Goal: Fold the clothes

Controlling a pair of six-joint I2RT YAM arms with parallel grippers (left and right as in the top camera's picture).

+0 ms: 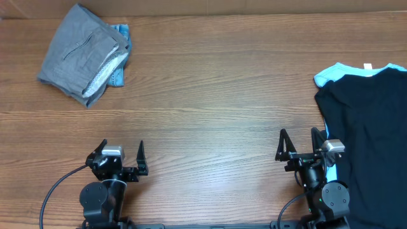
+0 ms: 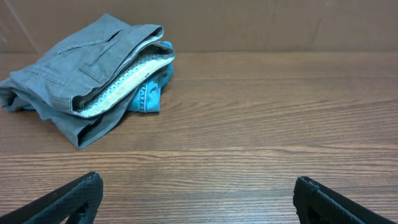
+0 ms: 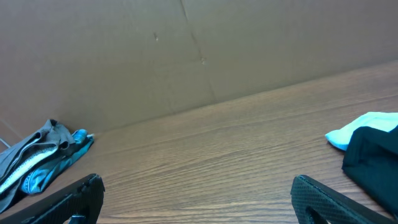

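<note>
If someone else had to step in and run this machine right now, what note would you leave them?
Left gripper: open, empty.
Right gripper: open, empty, beside the black tee.
Grey shorts lie on the denim shorts, far left.
The black tee lies spread over the light-blue garment, at the right edge.
Done: grey shorts look folded.
To do: black tee and light-blue garment.
</note>
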